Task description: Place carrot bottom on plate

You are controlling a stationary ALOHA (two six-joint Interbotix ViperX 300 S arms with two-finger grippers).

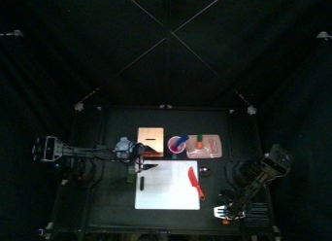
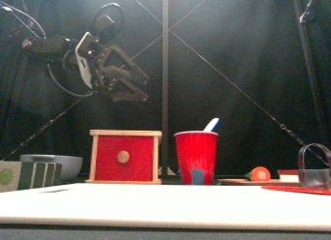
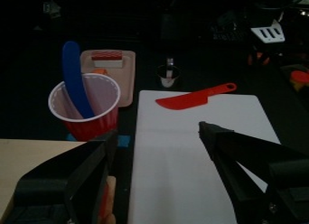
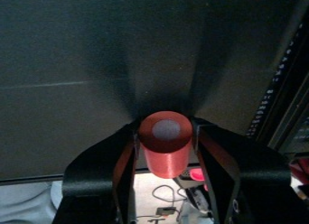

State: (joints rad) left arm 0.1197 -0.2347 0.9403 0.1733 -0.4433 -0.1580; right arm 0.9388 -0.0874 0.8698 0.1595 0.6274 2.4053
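— orange carrot piece (image 4: 165,137) sits pinched in the right pincer (image 4: 165,164), jaws pressed on its sides, blunt round end facing the wrist camera. that arm is low at the worktop's (image 1: 116,201) front right corner.

— and the plate?

— a pinkish plate (image 1: 208,148) lies at the back of the worktop, right of the middle, well apart from the carrot. things lie on it, but i cannot tell what.

— left side?

— left pincer (image 3: 157,164) is spread wide, holding nothing, raised above the white board (image 3: 200,155). from the front it hangs high over the red box (image 2: 126,155).

— what else is out?

— a red knife (image 3: 193,96) lies across the board's far end. a red cup (image 3: 85,106) with a blue tool (image 3: 75,76) standing in it is just beside the board. in the front view an orange bit (image 2: 260,173) lies low on the right, past the cup.
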